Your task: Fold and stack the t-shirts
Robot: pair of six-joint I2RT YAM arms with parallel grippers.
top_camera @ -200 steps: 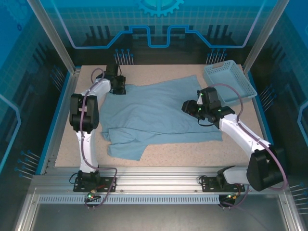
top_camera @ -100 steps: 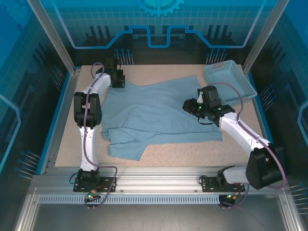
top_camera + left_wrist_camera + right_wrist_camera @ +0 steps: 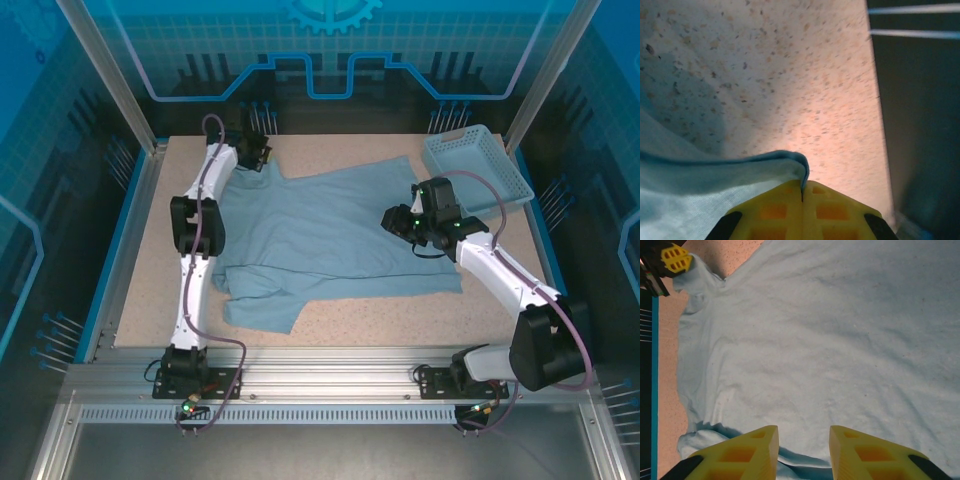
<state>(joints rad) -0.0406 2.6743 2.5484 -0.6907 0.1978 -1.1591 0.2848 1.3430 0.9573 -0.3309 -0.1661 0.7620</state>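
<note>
One pale blue t-shirt (image 3: 330,225) lies spread on the speckled table, a sleeve folded under at its near left. My left gripper (image 3: 260,153) is at the shirt's far left corner. In the left wrist view its yellow jaws (image 3: 803,186) are shut on a thin fold of the t-shirt's edge (image 3: 715,172), lifted off the table. My right gripper (image 3: 393,221) hovers over the shirt's right side. In the right wrist view it (image 3: 804,440) stands open above flat fabric (image 3: 830,340), with nothing between the fingers. The left gripper (image 3: 676,257) shows at that view's top left.
A light blue mesh basket (image 3: 478,168) stands at the back right corner of the table. The bare speckled tabletop (image 3: 805,75) runs to a dark drop at the far edge. Blue rails border the table on both sides.
The left gripper shut on the shirt's far left corner and moved toward the far edge with it. The right gripper's jaws narrowed a little; that arm hardly moved.
</note>
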